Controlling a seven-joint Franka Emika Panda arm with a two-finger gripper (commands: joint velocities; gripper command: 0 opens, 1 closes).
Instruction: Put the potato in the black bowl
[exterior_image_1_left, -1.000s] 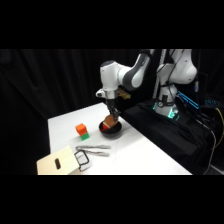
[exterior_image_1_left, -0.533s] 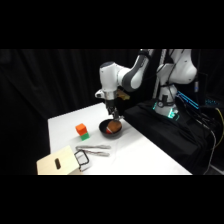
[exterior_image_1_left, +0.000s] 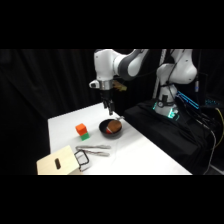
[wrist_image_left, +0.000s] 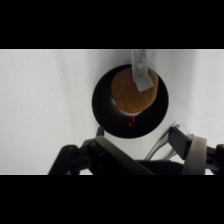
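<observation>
The potato (wrist_image_left: 131, 92) lies inside the bowl (wrist_image_left: 102, 107), leaning toward one side of it, with its orange-red tip pointing to the bowl's middle. A white tag (wrist_image_left: 140, 75) rests across its top. The end effector (exterior_image_1_left: 109, 107) hangs above the bowl, apart from the potato, its fingers (wrist_image_left: 186, 145) spread and holding nothing. By the look of it, the placing is done and only the retreat is left.

The bowl sits toward the tabletop's (exterior_image_1_left: 145, 152) right edge, beside the dark bench. The orange cube (exterior_image_1_left: 80, 129) and green block (exterior_image_1_left: 84, 135) stand near the left edge. The tongs (exterior_image_1_left: 95, 149) lie just in front of the bowl, with the wooden board (exterior_image_1_left: 56, 162) at the front left corner.

The risks seem small. The bowl is shallow and the potato sits off-centre, so a knock to the rim could roll it out; a sideways move while the fingers are low would be the likely cause. A pull toward the right edge might push the bowl off the tabletop. Straight up is the clear way out. The front right of the tabletop shows bare, and the back left corner too.
</observation>
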